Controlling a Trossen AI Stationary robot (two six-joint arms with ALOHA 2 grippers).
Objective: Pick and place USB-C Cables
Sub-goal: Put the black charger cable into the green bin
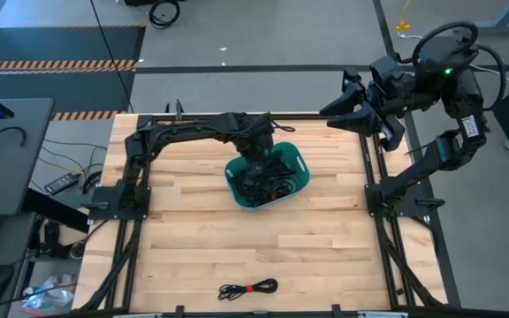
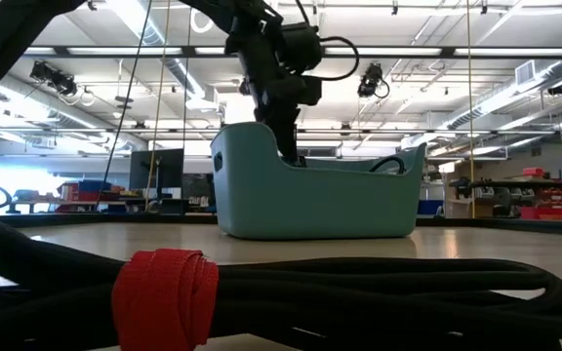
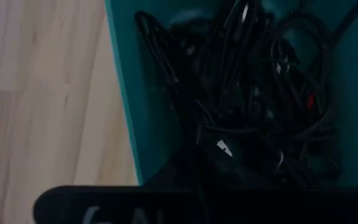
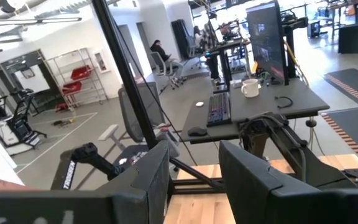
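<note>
Now the left gripper (image 1: 260, 164), pinched shut down in the teal bin (image 1: 300, 161) among the cables (image 1: 270, 179), should lift slowly so no neighbouring coils drag out.

High view straight down over desk (image 1: 193, 238); low view level, close behind a cable; both share teal bin (image 1: 268, 177); left wrist view peers inside.

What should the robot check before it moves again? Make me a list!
1. Left gripper is down inside the teal bin: ok.
2. Left gripper shut: ok. Whether it holds a cable: cannot tell.
3. Cables in the bin lie untangled: not ok, they are one heap.
4. Red-tied cable at the table's near edge is already in the bin: not ok.
5. Right gripper is parked open at the far right corner, out of the way: ok.
</note>
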